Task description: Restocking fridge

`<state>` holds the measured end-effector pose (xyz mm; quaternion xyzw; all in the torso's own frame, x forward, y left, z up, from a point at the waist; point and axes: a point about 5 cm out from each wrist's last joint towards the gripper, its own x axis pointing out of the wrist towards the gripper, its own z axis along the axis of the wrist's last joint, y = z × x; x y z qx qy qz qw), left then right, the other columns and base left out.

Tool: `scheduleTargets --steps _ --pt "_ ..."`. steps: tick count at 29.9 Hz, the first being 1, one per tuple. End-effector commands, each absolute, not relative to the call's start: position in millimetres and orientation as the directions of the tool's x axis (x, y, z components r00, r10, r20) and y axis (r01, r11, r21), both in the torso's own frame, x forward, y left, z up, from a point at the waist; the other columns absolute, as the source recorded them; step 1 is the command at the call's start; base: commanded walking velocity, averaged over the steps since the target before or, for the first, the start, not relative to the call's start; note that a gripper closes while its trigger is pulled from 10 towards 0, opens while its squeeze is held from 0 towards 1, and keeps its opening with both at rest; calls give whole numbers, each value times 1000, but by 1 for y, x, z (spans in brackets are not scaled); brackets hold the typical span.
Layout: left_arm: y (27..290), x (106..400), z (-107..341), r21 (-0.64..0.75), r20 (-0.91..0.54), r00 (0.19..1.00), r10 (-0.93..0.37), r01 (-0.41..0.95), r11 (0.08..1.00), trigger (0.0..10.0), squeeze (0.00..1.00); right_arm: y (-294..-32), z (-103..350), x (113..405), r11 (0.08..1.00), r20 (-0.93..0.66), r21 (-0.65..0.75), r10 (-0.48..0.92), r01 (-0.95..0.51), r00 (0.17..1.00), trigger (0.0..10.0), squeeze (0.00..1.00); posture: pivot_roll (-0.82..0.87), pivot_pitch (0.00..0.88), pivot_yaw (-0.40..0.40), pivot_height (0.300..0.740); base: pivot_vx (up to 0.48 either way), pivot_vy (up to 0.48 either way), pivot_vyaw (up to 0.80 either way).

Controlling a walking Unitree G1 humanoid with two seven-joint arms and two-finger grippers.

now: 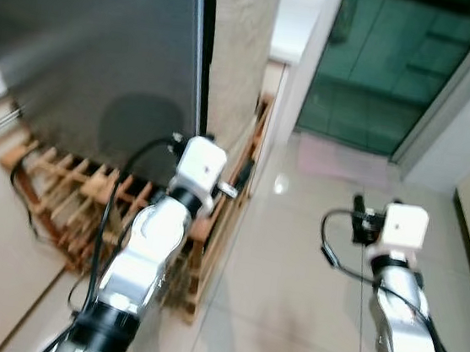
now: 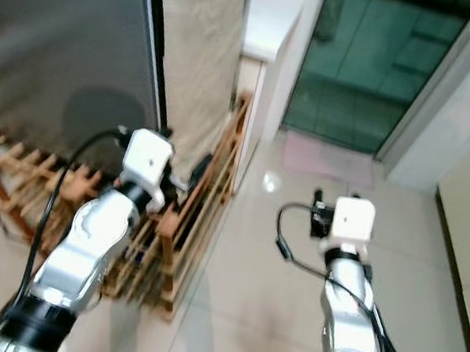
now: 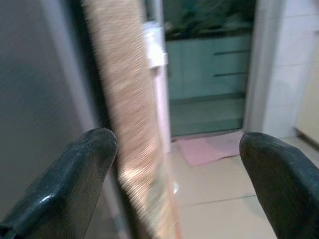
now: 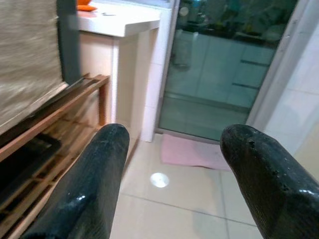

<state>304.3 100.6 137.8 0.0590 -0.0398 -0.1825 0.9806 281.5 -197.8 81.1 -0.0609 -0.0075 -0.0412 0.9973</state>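
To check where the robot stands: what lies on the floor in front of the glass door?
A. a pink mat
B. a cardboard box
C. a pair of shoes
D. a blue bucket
A: a pink mat lies on the tiles just before the glass door.

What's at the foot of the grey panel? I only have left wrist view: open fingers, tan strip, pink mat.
Observer: A wooden rack stands on the floor against the dark grey panel. The left gripper is above the rack's near end.
Operator: Right arm?
Observer: The right gripper is open and empty, over the tiled floor.
Operator: Anything on a counter?
Observer: Something orange lies on the white counter past the rack. It is too small to identify.
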Motion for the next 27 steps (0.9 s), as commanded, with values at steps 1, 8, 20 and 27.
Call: scheduleTargets --steps 1,8,20,27 --pt "96 304 140 103 66 926 -371 364 926 10000 0 -202 85 281 988 38 -126 -89 94 995 10000 0 44 0 -39 740 349 0 0" --pt "92 301 143 59 94 924 -371 366 929 10000 0 -203 84 281 987 35 -130 -92 95 995 10000 0 44 0 -39 740 461 0 0" --pt "121 287 142 85 127 933 -338 329 940 10000 0 -206 90 252 986 52 -162 -28 36 998 10000 0 51 0 -43 740 193 0 0" --pt "170 223 101 121 41 968 -246 240 963 10000 0 -221 96 192 976 -12 -216 7 -9 1000 10000 0 36 0 -46 740 0 0 0"
